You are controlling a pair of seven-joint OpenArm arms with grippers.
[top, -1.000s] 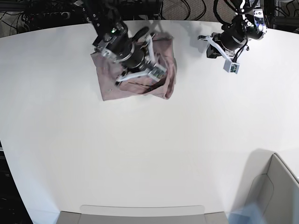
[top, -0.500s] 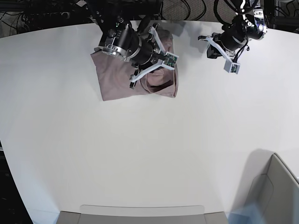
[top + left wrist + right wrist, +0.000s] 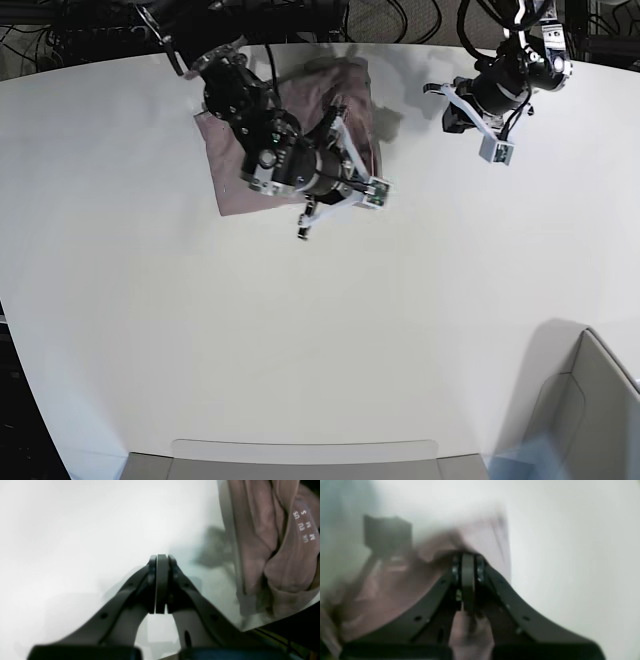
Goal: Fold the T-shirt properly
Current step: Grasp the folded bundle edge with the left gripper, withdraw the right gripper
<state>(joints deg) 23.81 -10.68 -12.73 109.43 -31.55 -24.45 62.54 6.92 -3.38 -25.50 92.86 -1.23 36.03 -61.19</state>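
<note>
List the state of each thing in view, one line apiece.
T-shirt: folded into a compact bundle, lying at the table's far edge, held by neither gripper.
Left gripper: shut, empty, over bare table beside the shirt.
Right gripper: shut, nothing between its pads, above the shirt's near edge.
Table: white, bearing the shirt.

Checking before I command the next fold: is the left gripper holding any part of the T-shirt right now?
No. In the left wrist view the left gripper is shut on nothing over bare table, with the T-shirt lying apart to its side.
</note>
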